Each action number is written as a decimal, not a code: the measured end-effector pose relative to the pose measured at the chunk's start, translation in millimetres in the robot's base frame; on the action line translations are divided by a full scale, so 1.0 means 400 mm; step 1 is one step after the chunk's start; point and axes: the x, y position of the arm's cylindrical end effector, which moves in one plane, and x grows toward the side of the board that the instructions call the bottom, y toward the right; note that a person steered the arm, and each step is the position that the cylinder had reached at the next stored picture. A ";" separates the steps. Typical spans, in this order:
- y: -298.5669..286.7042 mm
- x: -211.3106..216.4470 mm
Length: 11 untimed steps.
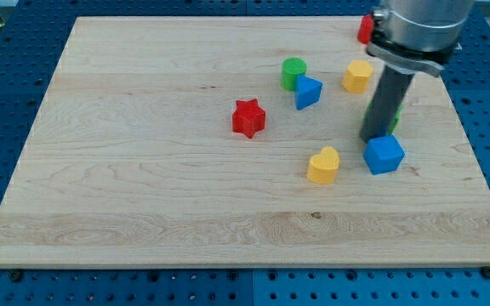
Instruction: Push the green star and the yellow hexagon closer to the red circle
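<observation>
The rod's tip [373,138] (no jaws to report) hides most of the green star [395,113]; sliding on risks nudging the adjacent blue cube [384,155], not the yellow hexagon [357,76].

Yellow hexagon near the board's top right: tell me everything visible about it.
The yellow hexagon is a small, chunky, plastic-looking block lying flat on the wooden board. It sits right of the blue triangle, touching nothing. The red block is above it, half hidden by the arm. My tip is below it, beside the blue cube.

The yellow hexagon [357,76] lies below-left of the red circle [365,29]; green star [395,113] mostly hidden.
</observation>
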 end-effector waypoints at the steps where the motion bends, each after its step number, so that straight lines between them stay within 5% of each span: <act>1: 0.099 -0.038; 3: 0.080 -0.127; 4: 0.122 -0.080; 6: -0.052 -0.014; 8: 0.001 -0.230; 11: 0.015 -0.232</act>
